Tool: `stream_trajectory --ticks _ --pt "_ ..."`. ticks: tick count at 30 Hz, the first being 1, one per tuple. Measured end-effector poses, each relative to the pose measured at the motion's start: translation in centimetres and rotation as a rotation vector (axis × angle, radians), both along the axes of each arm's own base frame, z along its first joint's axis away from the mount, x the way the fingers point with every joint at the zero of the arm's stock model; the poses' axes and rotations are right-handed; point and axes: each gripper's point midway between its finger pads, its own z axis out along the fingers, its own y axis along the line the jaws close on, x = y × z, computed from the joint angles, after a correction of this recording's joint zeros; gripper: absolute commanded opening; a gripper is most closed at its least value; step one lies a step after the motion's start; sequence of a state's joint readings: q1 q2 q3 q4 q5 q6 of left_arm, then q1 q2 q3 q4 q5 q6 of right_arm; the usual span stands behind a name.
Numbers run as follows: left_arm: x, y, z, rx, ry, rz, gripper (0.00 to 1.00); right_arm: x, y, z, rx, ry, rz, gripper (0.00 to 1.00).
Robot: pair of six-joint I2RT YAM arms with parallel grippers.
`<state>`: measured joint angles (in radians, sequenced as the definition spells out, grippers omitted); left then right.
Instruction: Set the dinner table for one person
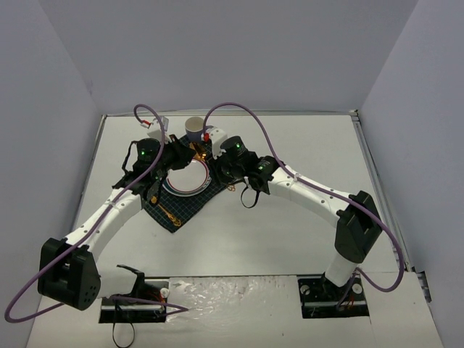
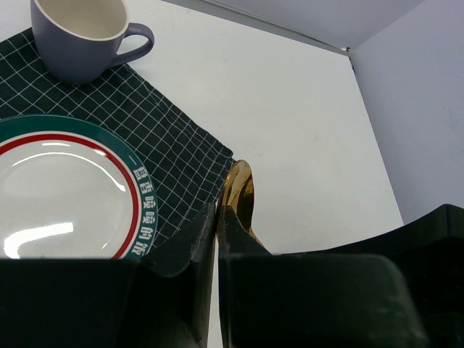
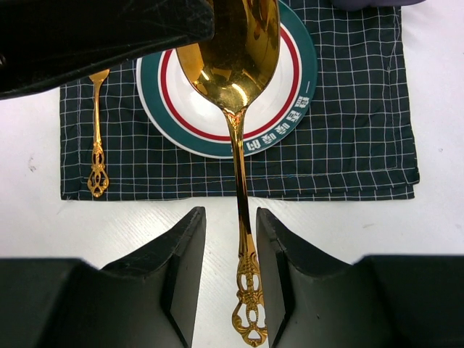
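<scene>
The ornate gold metal spoon (image 3: pixel 240 174) is held by its bowl in the closed left gripper (image 2: pixel 217 212). Its handle is pointed between the right gripper's (image 3: pixel 230 217) parted, non-touching jaws. The bowl tip is cropped.

One plate (image 2: pixel 65 196), one mug (image 2: pixel 80 36), one checked cloth (image 2: pixel 167 138). The gold cutlery comes to two pieces: one spoon (image 3: pixel 235 65) and one fork (image 3: pixel 97 138) (smaller, going by its tines). One counter (image 1: pixel 290 232) carries them. There are two arms, the left arm (image 1: pixel 109 217) and the right arm (image 1: pixel 312 192).
</scene>
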<state>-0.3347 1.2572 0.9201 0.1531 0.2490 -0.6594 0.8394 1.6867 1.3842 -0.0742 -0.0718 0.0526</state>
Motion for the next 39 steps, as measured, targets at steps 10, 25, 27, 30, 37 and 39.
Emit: stream_trajectory --ticks 10,25,27,30,37,39 --pt "-0.1 -0.3 0.3 -0.007 -0.009 -0.016 0.00 0.3 -0.4 -0.3 -0.020 -0.013 -0.016 0.26" --pt "0.0 -0.3 0.1 0.000 -0.010 -0.018 0.00 0.2 -1.1 -0.7 -0.041 -0.020 -0.020 0.03" --pt "0.0 -0.3 0.0 0.004 -0.008 -0.019 0.02 0.2 -1.2 -0.8 -0.049 -0.022 -0.021 0.00" --pt "0.2 -0.3 -0.5 0.012 0.002 -0.021 0.24 0.2 -1.5 -1.0 -0.065 -0.027 -0.027 0.00" --pt "0.3 0.1 -2.9 0.065 0.058 -0.012 0.66 1.1 -2.5 -1.1 -0.106 -0.059 -0.034 0.00" --pt "0.2 0.6 -3.3 0.085 0.077 0.001 0.75 1.6 -3.0 -1.1 -0.116 -0.065 -0.039 0.00"
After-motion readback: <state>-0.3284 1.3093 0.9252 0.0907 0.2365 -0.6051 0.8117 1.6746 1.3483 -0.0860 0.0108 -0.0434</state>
